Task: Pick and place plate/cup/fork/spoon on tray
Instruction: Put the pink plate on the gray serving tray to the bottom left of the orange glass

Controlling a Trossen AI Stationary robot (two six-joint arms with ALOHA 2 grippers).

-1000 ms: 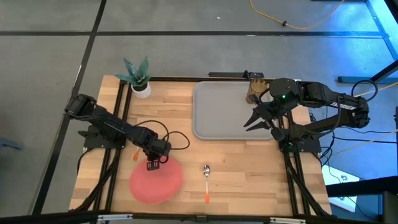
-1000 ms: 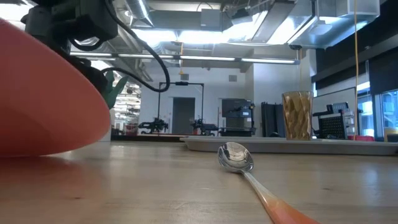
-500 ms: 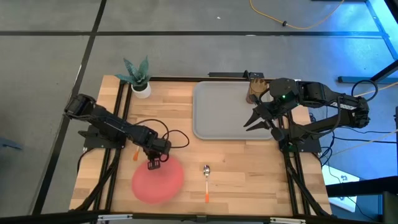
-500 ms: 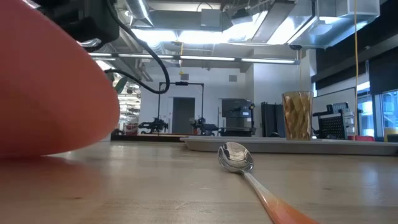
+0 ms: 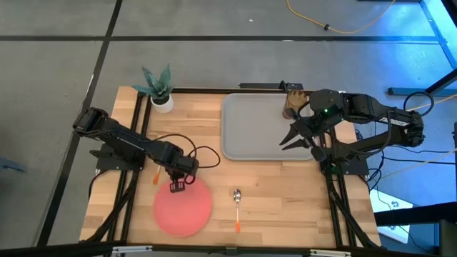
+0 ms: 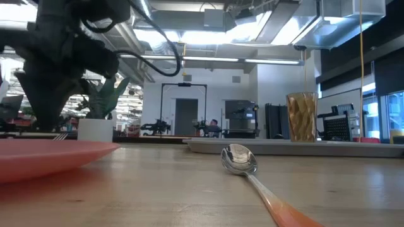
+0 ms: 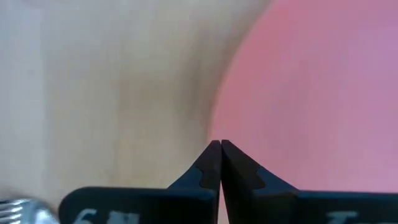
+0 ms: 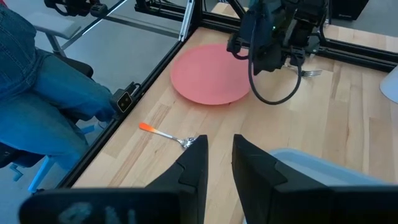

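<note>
The coral plate [image 5: 183,207] lies flat on the wooden table [image 5: 271,200] near the front left, and the left gripper [image 5: 176,188] sits right at its far rim, the edge nearest the arm's own base, with its two fingers pressed together tip to tip and nothing between them, as the left wrist view shows: the pink disc fills one side beyond the fingertips and bare wood the other. So the plate is not held; it lies just beyond and below that closed gripper, toward the table's front edge. The grey tray [image 5: 253,128] is well apart, up toward the back right, so whatever lifts the plate has to carry it diagonally across the table. The left arm is by far the nearer one to the plate. The right gripper [image 5: 289,139] hangs over the tray's right edge with its fingers parted and empty, close to the amber cup [image 5: 291,104] standing at the tray's far right corner. The fork [image 5: 154,176] lies just beside the left arm, off the plate's far-left side, and the spoon [image 5: 237,207] rests to the plate's right, its long axis running front to back with the bowl toward the tray and the orange handle toward the front edge. I'd judge the left gripper needs to reopen before it can take the rim.
</note>
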